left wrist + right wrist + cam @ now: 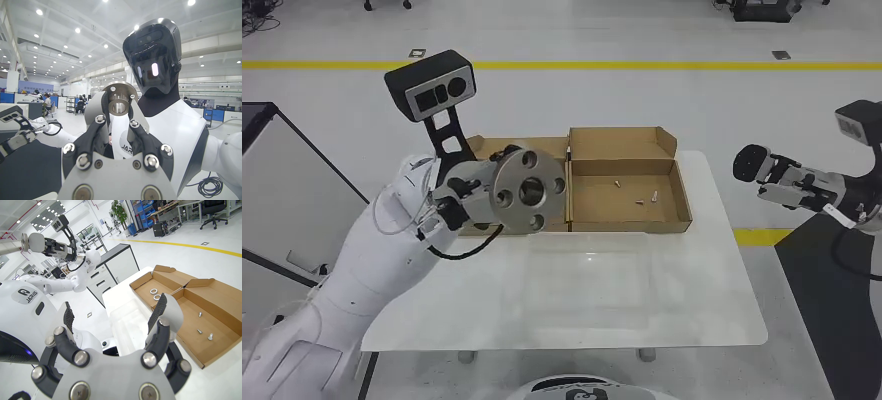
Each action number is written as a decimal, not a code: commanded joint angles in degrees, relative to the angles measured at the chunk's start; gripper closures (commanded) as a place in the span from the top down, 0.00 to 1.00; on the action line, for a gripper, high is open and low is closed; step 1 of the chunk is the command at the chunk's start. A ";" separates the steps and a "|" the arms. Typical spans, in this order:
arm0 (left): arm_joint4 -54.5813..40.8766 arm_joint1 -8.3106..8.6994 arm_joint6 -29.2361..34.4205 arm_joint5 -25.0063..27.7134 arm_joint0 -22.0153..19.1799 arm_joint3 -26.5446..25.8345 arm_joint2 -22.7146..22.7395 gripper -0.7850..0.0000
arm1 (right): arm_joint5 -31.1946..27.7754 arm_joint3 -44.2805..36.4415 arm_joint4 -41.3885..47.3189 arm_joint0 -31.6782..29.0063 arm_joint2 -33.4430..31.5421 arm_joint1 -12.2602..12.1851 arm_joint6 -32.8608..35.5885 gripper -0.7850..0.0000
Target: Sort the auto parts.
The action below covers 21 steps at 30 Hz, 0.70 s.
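Left wrist view: flange (121,86) in hand (118,98)

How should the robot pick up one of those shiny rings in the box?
Probably from straight above. The ring lies flat on the box floor, so its sides are hard to reach. Pinch its band, one finger in the hole, one outside, away from the other ring.

Flange (530,190) in left claw (117,100) overhangs left box (143,286); right box (627,195) open from above.
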<state>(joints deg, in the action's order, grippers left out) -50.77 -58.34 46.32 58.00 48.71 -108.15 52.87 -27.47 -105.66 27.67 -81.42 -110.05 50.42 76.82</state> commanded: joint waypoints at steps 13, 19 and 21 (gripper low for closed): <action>-6.47 -1.16 -4.68 0.00 3.32 -3.92 0.49 0.00 | 0.00 0.00 0.00 0.00 0.00 0.00 0.00 1.00; -18.61 -3.12 -0.03 0.00 5.20 -5.28 1.46 0.00 | 0.00 0.00 0.00 0.00 0.00 0.00 0.00 1.00; -19.73 -3.67 0.23 -0.26 5.36 -5.36 1.29 0.00 | 0.00 0.00 0.00 0.00 0.00 0.00 0.00 1.00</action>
<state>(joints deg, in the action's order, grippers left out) -69.99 -61.76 46.59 57.90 54.02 -113.44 54.27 -27.47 -105.66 27.67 -81.42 -110.05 50.42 76.82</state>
